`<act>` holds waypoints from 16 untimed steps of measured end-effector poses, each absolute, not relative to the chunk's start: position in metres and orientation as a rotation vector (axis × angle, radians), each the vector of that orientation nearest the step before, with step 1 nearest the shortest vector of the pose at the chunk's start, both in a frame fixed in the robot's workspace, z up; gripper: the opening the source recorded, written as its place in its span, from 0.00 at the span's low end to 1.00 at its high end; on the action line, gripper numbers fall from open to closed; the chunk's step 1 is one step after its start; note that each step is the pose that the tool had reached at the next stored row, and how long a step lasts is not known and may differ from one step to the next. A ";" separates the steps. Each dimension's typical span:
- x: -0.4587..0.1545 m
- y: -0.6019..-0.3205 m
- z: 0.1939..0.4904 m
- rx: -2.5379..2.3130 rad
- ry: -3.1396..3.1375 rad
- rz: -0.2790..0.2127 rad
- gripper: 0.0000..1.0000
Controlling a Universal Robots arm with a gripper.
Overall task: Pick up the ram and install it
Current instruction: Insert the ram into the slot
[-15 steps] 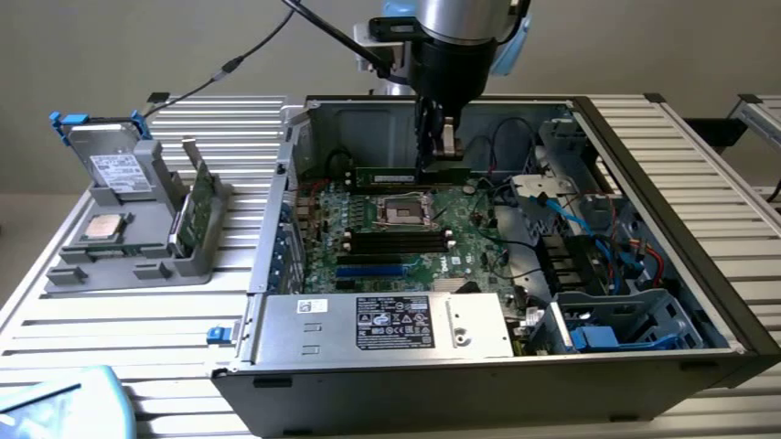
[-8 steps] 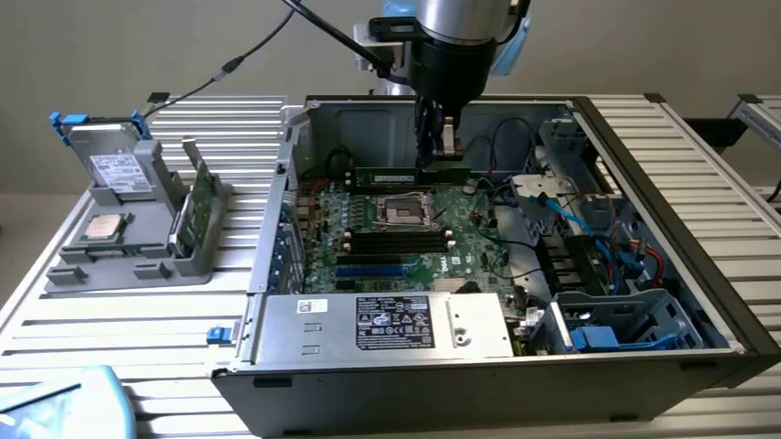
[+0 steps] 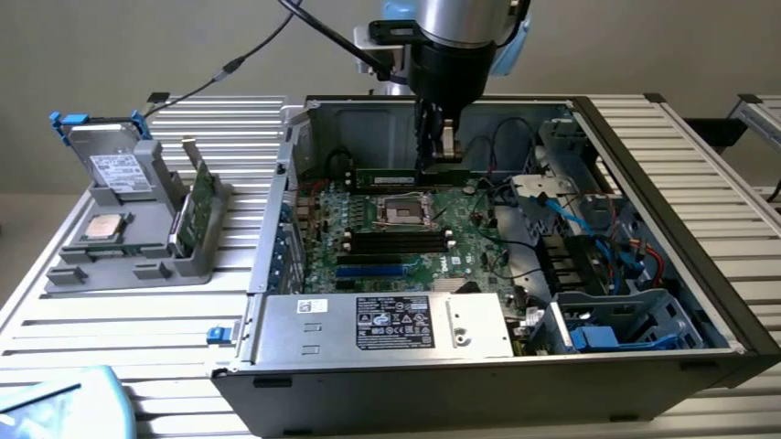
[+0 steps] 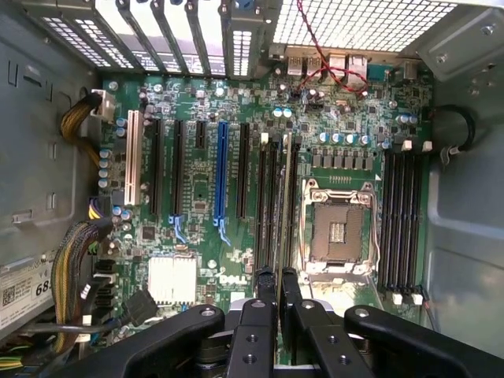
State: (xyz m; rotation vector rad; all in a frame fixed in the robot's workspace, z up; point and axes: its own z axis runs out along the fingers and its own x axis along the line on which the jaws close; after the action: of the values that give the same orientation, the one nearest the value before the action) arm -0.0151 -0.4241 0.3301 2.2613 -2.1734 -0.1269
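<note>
The ram [image 3: 388, 176] is a thin green stick held level inside the open computer case [image 3: 683, 229], near its middle. My gripper [image 3: 434, 157] comes straight down from above and is shut on the stick's upper edge. In the wrist view the ram [image 4: 281, 197] shows edge-on, running away from my gripper [image 4: 277, 287] along the black memory slots just beside the CPU socket [image 4: 337, 232]. I cannot tell whether it touches a slot. The green motherboard [image 3: 470, 251] lies flat below, with the open socket [image 3: 403, 211] behind the stick.
A grey holder [image 3: 134, 261] at the exterior view's left carries a hard drive [image 3: 116, 169], a green card [image 3: 196, 206] and a silver processor chip [image 3: 104, 227]. The power supply [image 3: 390, 325], blue cables [image 3: 598, 219] and a drive cage [image 3: 635, 320] crowd the case. More memory slots [image 4: 400, 228] flank the socket.
</note>
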 end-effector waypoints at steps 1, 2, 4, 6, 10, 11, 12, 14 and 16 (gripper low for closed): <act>-0.015 -0.424 0.328 2.261 -2.173 -0.127 0.14; -0.015 -0.423 0.326 2.261 -2.173 -0.127 0.14; -0.015 -0.421 0.323 2.261 -2.173 -0.126 0.14; -0.016 -0.420 0.319 2.260 -2.171 -0.123 0.14; -0.016 -0.418 0.313 2.262 -2.163 -0.117 0.14; -0.016 -0.418 0.311 2.264 -2.161 -0.116 0.14; -0.017 -0.418 0.310 2.265 -2.159 -0.115 0.14; -0.019 -0.418 0.306 2.271 -2.153 -0.115 0.14; -0.022 -0.418 0.302 2.277 -2.146 -0.115 0.14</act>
State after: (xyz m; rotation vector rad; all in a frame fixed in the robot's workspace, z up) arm -0.0225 -0.4177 0.3025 2.2766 -2.1461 -0.1151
